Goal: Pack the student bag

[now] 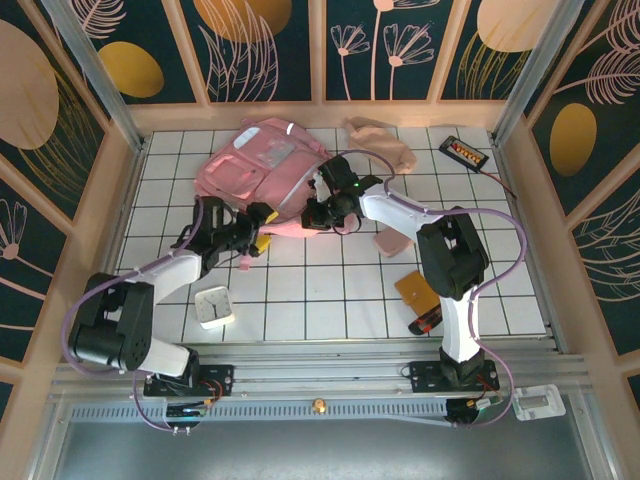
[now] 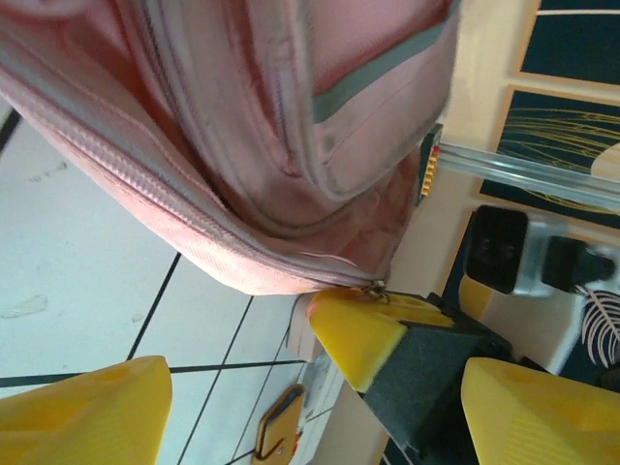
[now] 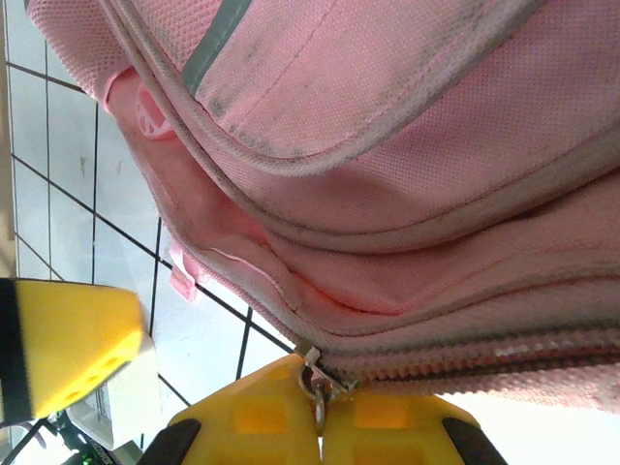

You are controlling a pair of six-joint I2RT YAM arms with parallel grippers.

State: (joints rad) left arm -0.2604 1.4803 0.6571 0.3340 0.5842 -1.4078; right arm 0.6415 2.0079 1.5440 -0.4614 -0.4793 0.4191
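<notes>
We see a white tiled desk (image 1: 300,300) ruled with black grid lines. On it, toward 11 o'clock from its centre, lies the student bag (image 1: 255,165), a large pink fabric backpack with pale grey strips, flat on the tiles. A crumpled beige-pink cloth pouch (image 1: 380,145) sits near it at its 3 o'clock.

The right claw (image 1: 315,215) is at the bag's 5 o'clock edge. From its wrist we see the claw (image 3: 320,426) pressed together, pinching the small metal zipper pull (image 3: 317,387) at the end of the bag's (image 3: 387,145) zip line.

The left claw (image 1: 250,240) is at the bag's 7 o'clock. Its yellow fingers (image 2: 87,417) are spread wide, holding nothing, with the bag's (image 2: 242,145) seam just ahead of them.

At the desk's 1 o'clock lies a flat black device (image 1: 465,152) with orange markings too small to read.
</notes>
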